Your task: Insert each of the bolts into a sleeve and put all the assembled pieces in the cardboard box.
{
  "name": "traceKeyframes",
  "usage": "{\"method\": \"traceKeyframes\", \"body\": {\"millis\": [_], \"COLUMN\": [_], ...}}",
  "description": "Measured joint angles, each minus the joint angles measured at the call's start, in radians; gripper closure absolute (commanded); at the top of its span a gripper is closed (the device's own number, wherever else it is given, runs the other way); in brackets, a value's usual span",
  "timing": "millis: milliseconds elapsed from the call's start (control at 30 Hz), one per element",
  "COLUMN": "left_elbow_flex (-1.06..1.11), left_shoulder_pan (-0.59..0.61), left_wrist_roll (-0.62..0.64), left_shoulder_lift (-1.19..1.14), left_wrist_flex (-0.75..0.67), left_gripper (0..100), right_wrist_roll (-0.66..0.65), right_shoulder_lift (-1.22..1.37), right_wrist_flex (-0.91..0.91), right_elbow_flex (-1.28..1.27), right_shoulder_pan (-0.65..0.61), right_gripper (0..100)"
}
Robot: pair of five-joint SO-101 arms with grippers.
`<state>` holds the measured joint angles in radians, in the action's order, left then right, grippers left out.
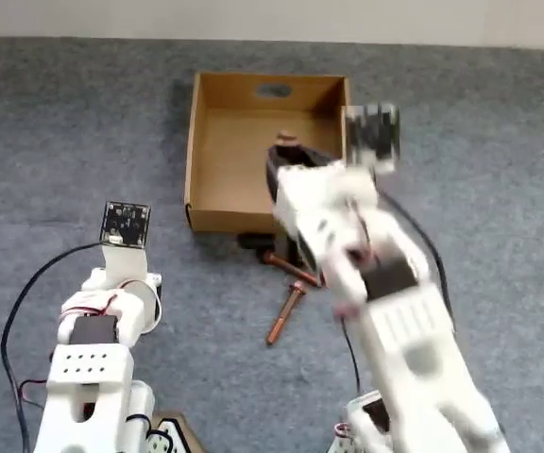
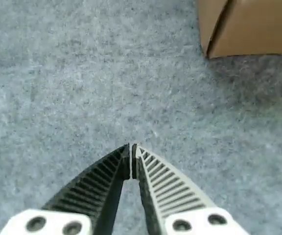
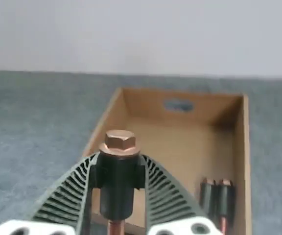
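The right claw [image 3: 119, 159] is pinching a black sleeve [image 3: 115, 191] upright. A copper bolt [image 3: 119, 141] runs through it, with the hex head sitting on top and the tip poking out below. The cardboard box [image 3: 242, 147] lies just ahead of and below the claw, which hangs about over the near wall. Two finished pieces [image 3: 216, 195] lie inside, off to one side of the claw against the side wall.

I'd judge the step in hand to be delivery of this assembled piece. The next move calls for carrying it a bit further forward over the box floor, lowering it, then spreading the jaws so it drops beside the others without bouncing out.

Behind the claw, on the bench [image 1: 83, 123] outside the box, two loose bolts [image 1: 288, 268] [image 1: 285, 313] wait, along with a dark bit [image 1: 253, 241] that may be a sleeve.

The left claw [image 2: 132, 155] is pressed together on nothing, low over bare bench, with the box corner well ahead of it.
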<state>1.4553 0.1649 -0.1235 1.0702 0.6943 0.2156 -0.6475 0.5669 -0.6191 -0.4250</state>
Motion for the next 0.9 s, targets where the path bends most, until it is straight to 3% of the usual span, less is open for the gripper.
{"method": "traceKeyframes", "body": {"millis": [233,633,900], "left_elbow_flex": [0.044,0.051,0.051], "left_shoulder_pan": [-0.021,-0.028,-0.028], "left_wrist_roll": [-0.008,-0.006,-0.006], "left_shoulder_lift": [0.000,0.000,0.000], "left_wrist_flex": [0.000,0.000,0.000], "left_gripper": [96,96,96], "right_wrist_roll": [0.018,0.018,-0.060], "right_shoulder_lift": [0.457,0.882,1.000], "right_wrist_flex": [0.000,0.009,0.226], "right_elbow_flex": [0.222,0.517,0.671], "right_shoulder_pan": [0.072,0.095,0.092], "right_gripper": [99.3,99.3,99.3]}}
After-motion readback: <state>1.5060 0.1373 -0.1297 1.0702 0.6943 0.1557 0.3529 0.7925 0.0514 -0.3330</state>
